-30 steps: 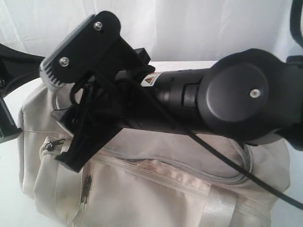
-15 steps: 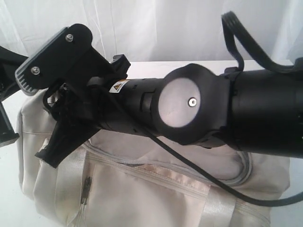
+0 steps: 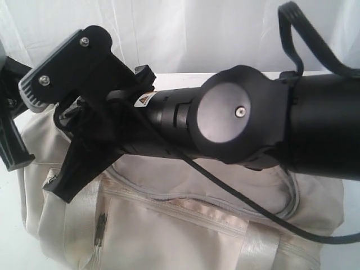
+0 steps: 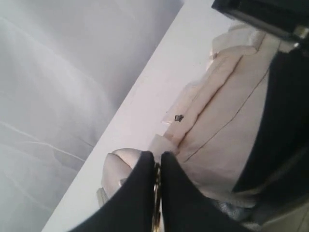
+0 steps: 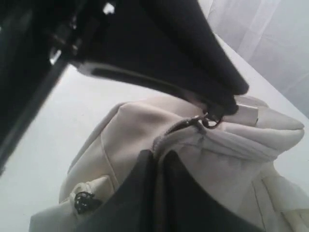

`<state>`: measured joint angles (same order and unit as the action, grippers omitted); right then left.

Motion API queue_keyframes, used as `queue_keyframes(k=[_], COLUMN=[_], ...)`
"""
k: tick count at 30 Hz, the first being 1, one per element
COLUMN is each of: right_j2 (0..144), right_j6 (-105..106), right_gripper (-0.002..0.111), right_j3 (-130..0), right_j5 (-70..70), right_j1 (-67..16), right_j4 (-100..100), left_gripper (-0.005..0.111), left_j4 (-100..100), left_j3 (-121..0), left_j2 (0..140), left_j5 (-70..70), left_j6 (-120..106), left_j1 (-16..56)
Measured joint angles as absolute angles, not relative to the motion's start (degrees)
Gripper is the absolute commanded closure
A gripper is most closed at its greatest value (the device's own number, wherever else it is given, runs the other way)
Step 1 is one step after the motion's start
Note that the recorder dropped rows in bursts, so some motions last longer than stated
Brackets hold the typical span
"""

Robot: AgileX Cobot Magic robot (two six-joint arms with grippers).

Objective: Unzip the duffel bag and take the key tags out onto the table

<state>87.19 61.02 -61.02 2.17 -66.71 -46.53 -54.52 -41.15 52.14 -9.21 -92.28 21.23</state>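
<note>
The right arm (image 3: 242, 121) and its cable (image 3: 236, 197) hide part of the 1 duffel bag (image 3: 169, 225), which lies on the table (image 3: 8, 236) near its far edge by the curtain (image 3: 197, 34). The bag's near side is cut off. The left gripper (image 4: 155, 159) pinches the zip pull (image 5: 208, 120), its fingers almost touching. The right gripper (image 5: 157, 162) is closed against the bag; whether cloth sits between its 2 fingers is unclear.

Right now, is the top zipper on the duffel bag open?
No, the grey zipper across the duffel bag lies closed, with no lining showing.

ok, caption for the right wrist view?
Left gripper pinching the zipper pull of the duffel bag; right gripper, shut, close to the fabric.
</note>
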Motion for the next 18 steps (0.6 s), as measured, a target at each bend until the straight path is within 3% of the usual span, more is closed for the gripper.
queue_keyframes(k=[18], right_j2=[84.63], right_j6=[61.24], right_gripper=[0.108], right_j3=[-61.02], right_j5=[11.7], right_j1=[-65.81], right_j4=[-45.77], left_gripper=[0.107], left_j4=[-54.21], left_j3=[-48.6], left_j2=[63.75], left_j5=[-7.88], left_j6=[-94.3], left_j1=[21.35])
